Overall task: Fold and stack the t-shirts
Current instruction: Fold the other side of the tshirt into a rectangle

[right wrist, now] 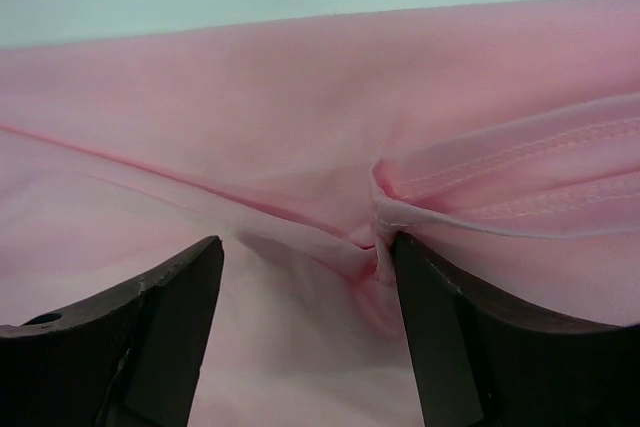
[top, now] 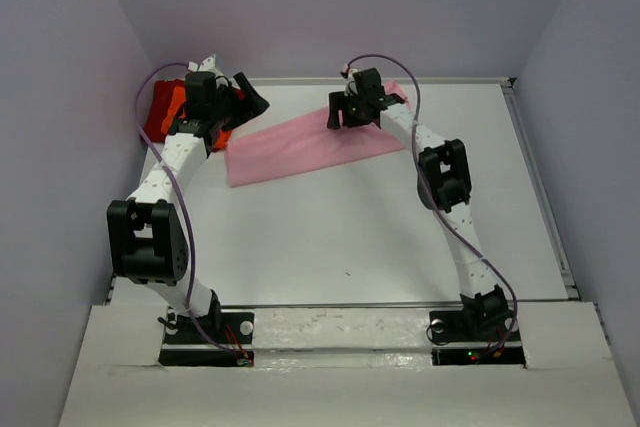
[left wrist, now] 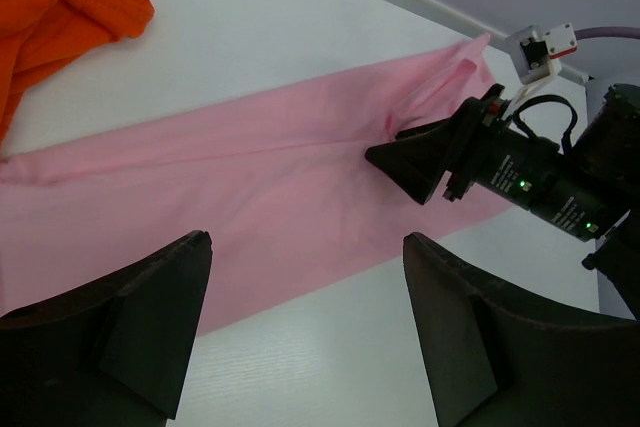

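Observation:
The light pink t-shirt (top: 310, 142) lies as a long folded strip across the far part of the table (top: 380, 237). My right gripper (top: 345, 119) hovers low over its right end. In the right wrist view it (right wrist: 307, 247) is open, with pink cloth (right wrist: 300, 97) lying under the spread fingers and a bunched hem crease (right wrist: 380, 217) against the right finger. My left gripper (top: 252, 102) is open above the strip's left end; it (left wrist: 305, 247) holds nothing over the pink shirt (left wrist: 250, 167). The orange t-shirt (top: 178, 102) and the dark red one (top: 153, 115) lie crumpled at the far left corner.
Grey walls enclose the table on the left, back and right. In the left wrist view the orange shirt (left wrist: 60, 17) lies at the upper left, and the right arm's gripper (left wrist: 420, 162) with its cable sits at the right.

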{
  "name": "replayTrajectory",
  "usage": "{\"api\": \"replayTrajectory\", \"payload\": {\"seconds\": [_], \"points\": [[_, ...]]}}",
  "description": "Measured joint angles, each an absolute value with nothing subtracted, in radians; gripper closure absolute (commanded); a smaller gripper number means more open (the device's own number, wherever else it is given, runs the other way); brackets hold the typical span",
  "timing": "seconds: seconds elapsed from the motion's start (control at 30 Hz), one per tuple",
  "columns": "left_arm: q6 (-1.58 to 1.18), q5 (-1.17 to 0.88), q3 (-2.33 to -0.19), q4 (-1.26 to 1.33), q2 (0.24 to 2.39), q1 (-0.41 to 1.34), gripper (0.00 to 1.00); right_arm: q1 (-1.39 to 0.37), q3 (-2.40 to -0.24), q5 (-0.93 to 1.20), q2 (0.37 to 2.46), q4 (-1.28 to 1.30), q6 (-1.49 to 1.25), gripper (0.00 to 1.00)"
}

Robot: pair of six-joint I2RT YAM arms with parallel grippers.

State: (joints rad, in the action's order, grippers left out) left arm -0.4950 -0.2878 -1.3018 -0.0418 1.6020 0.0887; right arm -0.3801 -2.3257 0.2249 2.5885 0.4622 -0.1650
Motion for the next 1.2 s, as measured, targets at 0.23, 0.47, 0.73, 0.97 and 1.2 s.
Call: {"api": "replayTrajectory", "payload": {"seconds": [0.23, 0.47, 0.73, 0.97, 1.2], "points": [[-0.495, -0.289, -1.302, -0.041, 1.602, 0.088, 0.13, -0.506, -2.326, 0.295, 2.589, 0.462, -0.184, 0.25], [-0.495, -0.293, -1.302, -0.042, 1.602, 0.087, 0.13, -0.505, -2.204, 0.265, 2.532, 0.419, -0.186, 0.25], [-0.495, -0.303, -1.302, -0.041, 1.602, 0.083, 0.13, -0.41, -1.855, 0.181, 2.312, 0.387, -0.192, 0.25], [-0.495, -0.295, -1.302, -0.018, 1.659, 0.099, 0.14, -0.239, -1.744, 0.121, 2.238, 0.382, -0.202, 0.25], [-0.519, -0.373, -1.301, 0.018, 1.916, 0.171, 0.14, -0.251, -1.744, 0.125, 2.238, 0.382, -0.202, 0.26]]}}
